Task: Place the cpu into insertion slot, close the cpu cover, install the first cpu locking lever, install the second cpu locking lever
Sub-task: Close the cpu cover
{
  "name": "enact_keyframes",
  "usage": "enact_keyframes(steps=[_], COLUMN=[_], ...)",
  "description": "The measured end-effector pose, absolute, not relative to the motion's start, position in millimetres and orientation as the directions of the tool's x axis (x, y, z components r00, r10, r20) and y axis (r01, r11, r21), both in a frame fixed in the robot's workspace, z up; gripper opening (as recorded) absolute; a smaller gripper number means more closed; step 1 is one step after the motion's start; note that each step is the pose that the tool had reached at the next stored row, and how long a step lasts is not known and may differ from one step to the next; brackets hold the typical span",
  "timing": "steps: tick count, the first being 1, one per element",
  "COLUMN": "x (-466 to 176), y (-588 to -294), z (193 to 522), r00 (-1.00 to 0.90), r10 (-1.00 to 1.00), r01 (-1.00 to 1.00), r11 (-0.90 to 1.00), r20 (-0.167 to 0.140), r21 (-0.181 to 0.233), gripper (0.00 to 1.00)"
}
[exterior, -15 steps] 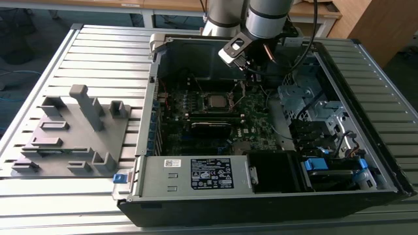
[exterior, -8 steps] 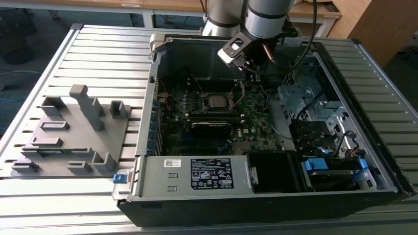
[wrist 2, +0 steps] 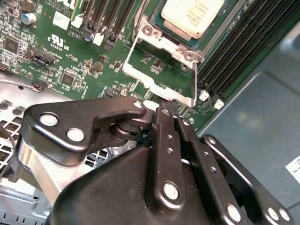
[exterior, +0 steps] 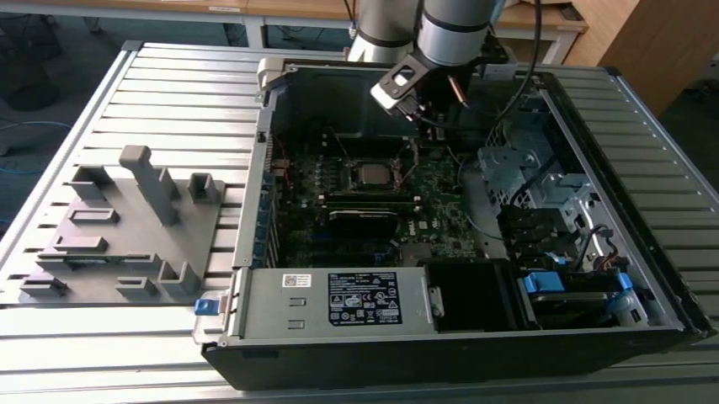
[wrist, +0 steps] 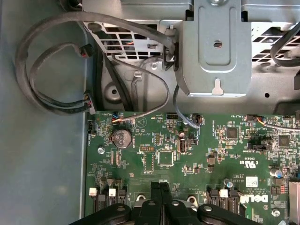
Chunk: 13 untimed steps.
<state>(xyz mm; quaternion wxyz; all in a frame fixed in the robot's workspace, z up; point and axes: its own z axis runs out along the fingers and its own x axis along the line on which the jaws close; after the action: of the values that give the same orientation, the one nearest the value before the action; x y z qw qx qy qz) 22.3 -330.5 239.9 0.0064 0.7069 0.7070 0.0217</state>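
cpu (wrist 2: pixel 192 16) is seated in the insertion slot (wrist 2: pixel 168 43) with its metal top facing up. In the exterior view the slot lies near the centre of the motherboard (exterior: pixel 371 215), lower in the frame than the gripper (exterior: pixel 427 122) and apart from it.

The cpu cover (wrist 2: pixel 157 84) is not lying flat on the chip. It appears raised from the slot edge nearest the gripper, and green board shows through its window. The cover's free bar lies just beside the fingertips; contact cannot be confirmed.

In both wrist views the fingers (wrist: pixel 155 192) are pressed together with nothing between them.

Arm pose: in the exterior view the arm (exterior: pixel 455 25) enters at the upper centre of the frame and reaches down into the computer case (exterior: pixel 450 358) with its gripper pointing nearly straight down.

Case contents:
- motherboard, on the case floor
- power supply (exterior: pixel 337 299), along the lower edge of the case
- drive cage (exterior: pixel 540 181), at the exterior view's right
- black cables (wrist: pixel 47 70), looped beside the board
- coin cell (wrist: pixel 123 138), on the board

The case lies open side up on a slatted table (exterior: pixel 113 76). A grey fixture block (exterior: pixel 124 227) stands on the table at the exterior view's left, apart from the case.
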Motion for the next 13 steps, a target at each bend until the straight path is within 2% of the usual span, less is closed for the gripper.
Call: enact_keyframes(steps=[13], x=[12.6], y=[-330.5], z=[239.8], r00=[0.000], r10=[1.000], r01=[0.999], r11=[0.000], r20=[0.022], r21=[0.040], gripper=[0.11])
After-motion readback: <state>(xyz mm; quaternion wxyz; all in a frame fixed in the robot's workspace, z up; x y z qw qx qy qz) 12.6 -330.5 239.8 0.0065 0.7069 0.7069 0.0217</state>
